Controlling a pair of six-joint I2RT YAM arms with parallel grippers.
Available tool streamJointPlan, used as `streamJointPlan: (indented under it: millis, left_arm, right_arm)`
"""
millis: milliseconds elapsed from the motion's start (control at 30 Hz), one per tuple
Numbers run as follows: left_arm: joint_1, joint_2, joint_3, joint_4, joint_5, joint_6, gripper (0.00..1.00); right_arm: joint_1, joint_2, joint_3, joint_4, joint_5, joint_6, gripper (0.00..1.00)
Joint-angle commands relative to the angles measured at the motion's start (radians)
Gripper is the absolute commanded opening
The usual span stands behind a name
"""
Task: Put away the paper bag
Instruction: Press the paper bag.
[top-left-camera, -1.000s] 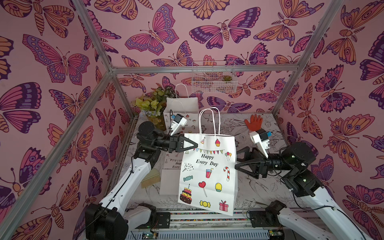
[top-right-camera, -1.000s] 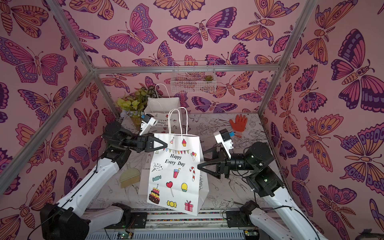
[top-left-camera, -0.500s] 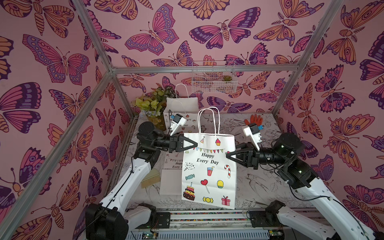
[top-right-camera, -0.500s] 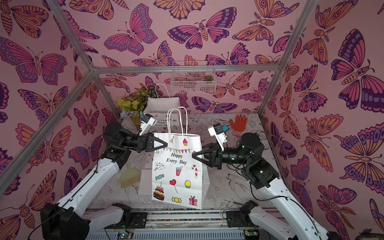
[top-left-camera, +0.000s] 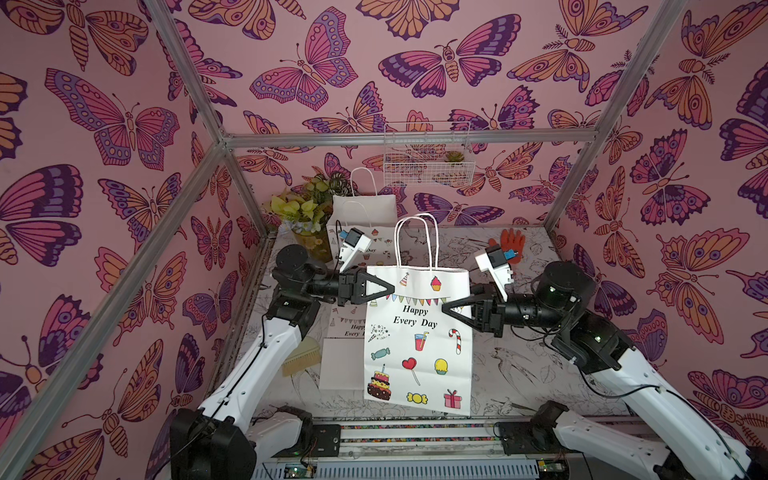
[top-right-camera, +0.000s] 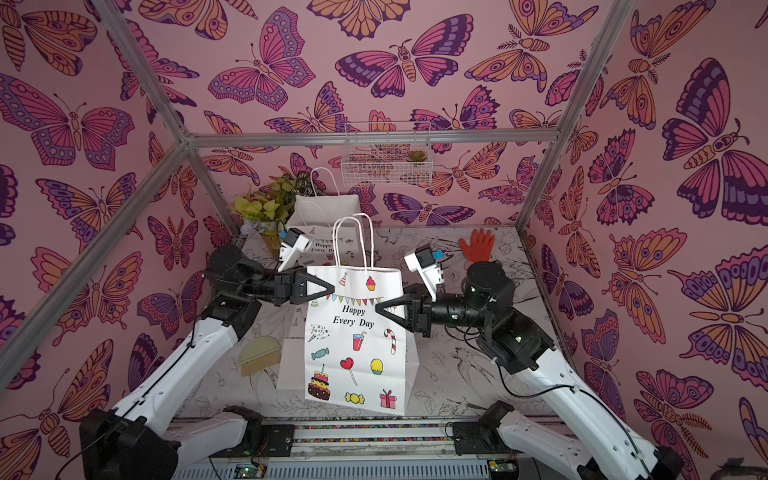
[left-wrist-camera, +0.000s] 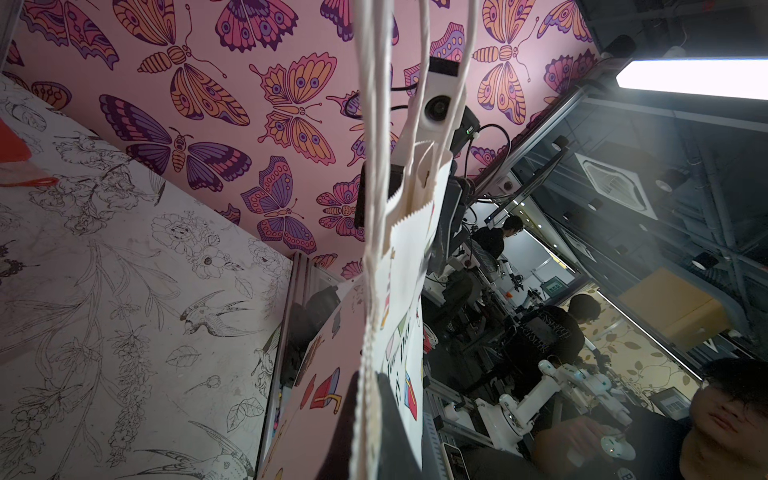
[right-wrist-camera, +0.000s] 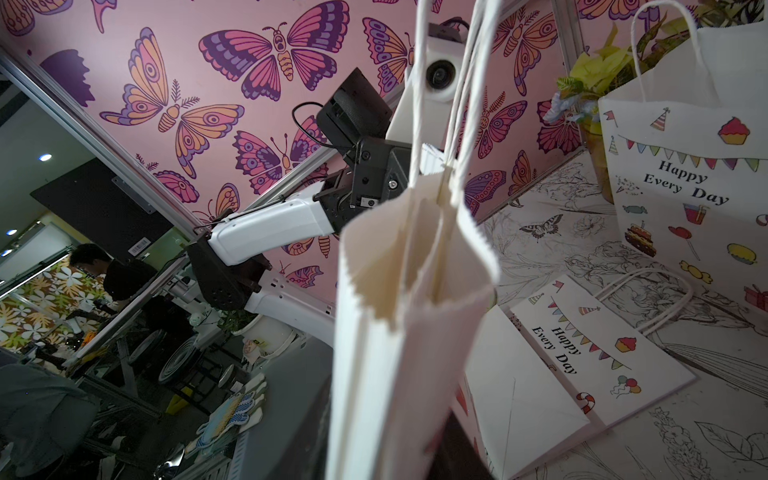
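The paper bag (top-left-camera: 417, 345) (top-right-camera: 357, 345) is white with "Happy Every Day" and party drawings, and it hangs upright above the table's front middle. In both top views my left gripper (top-left-camera: 390, 289) (top-right-camera: 331, 289) is shut on its upper left edge. My right gripper (top-left-camera: 445, 309) (top-right-camera: 378, 309) is closing on its upper right edge. The left wrist view shows the bag's rim (left-wrist-camera: 399, 266) running edge-on between the jaws of the left gripper (left-wrist-camera: 368, 386). In the right wrist view the bag's mouth (right-wrist-camera: 395, 311) gapes slightly, with its side between the jaws.
One more white bag stands at the back left beside a yellow-green plant (top-left-camera: 301, 212), and another bag (top-left-camera: 343, 361) lies flat under the held one. A brush (top-left-camera: 301, 357) lies at the left, an orange glove (top-left-camera: 509, 243) at the back right. A wire basket (top-left-camera: 426, 160) hangs on the back wall.
My right gripper has moved left from beside the bag to its right edge and is closing on it. The bag has straightened a little. The left gripper kept its grip.
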Motion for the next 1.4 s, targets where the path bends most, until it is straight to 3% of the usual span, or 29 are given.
streamJointPlan:
  millis: [0,167,367,533,667,700,767,1033,1133,1267,1367]
  left_arm:
    - [0.005,-0.024,-0.008,-0.001,-0.055,0.010,0.00]
    - [0.005,-0.041,-0.006,-0.003,-0.063,0.010,0.03]
    - [0.000,-0.059,-0.006,-0.003,-0.074,0.005,0.16]
    - [-0.013,-0.108,-0.010,-0.003,-0.115,-0.007,0.45]
    - [-0.017,-0.179,-0.013,-0.004,-0.208,-0.010,0.72]
    - [-0.017,-0.198,-0.017,-0.003,-0.235,-0.007,0.74]
    - [-0.017,-0.242,-0.038,-0.004,-0.326,0.012,0.82]
    - [-0.017,-0.350,-0.167,-0.012,-0.674,0.152,0.84]
    - [-0.017,-0.374,-0.203,-0.030,-0.694,0.190,0.84]
    - [-0.017,-0.432,-0.274,-0.041,-0.669,0.215,0.86]
    - [-0.017,-0.465,-0.321,-0.059,-0.583,0.247,0.86]
  right_arm:
    - [0.027,0.013,0.039,-0.043,0.048,-0.045,0.36]
    - [0.028,0.020,0.046,-0.050,0.068,-0.052,0.28]
    - [0.028,0.023,0.052,-0.049,0.083,-0.059,0.01]
    - [0.026,0.004,0.053,-0.084,0.131,-0.093,0.00]
    - [0.005,-0.014,0.049,-0.119,0.149,-0.121,0.00]
    - [-0.010,-0.018,0.047,-0.122,0.140,-0.123,0.00]
    - [-0.063,-0.018,0.047,-0.126,0.080,-0.118,0.00]
    - [-0.356,0.075,0.041,-0.026,-0.346,-0.014,0.00]
    - [-0.431,0.119,0.048,0.068,-0.493,0.045,0.00]
    - [-0.439,0.163,0.070,0.154,-0.552,0.080,0.00]
    - [-0.440,0.221,0.090,0.247,-0.620,0.144,0.00]
